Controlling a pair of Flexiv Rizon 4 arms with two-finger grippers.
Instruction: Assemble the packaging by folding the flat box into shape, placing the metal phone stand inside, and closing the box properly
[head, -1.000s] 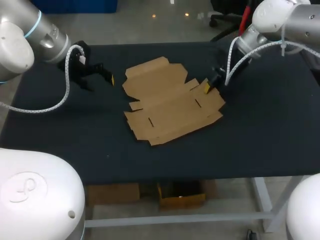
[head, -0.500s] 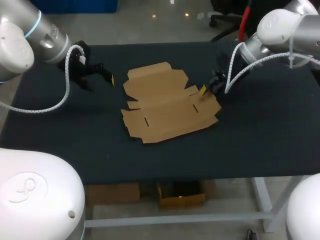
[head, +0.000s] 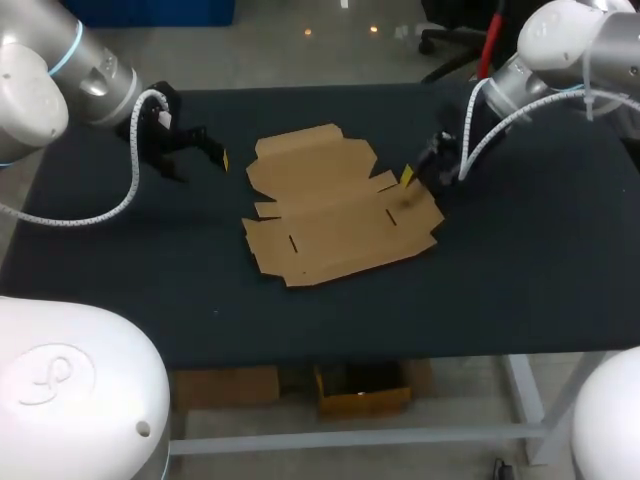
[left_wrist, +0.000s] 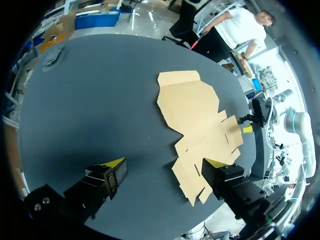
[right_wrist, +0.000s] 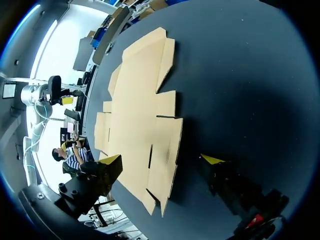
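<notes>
On the dark table (head: 520, 280), about midway across, the box (head: 340, 212) lies flat and unfolded, its flaps spread out. At the box's right edge hangs the right gripper (right_wrist: 161, 160), its fingers (right_wrist: 222, 176) spread wide with a side flap showing between them. Whether they touch the cardboard I cannot tell. Off the box's left side, apart from it and gripping nothing, the left gripper (left_wrist: 165, 162) is held over the table, its fingers (left_wrist: 106, 176) likewise spread and pointing toward the box.
</notes>
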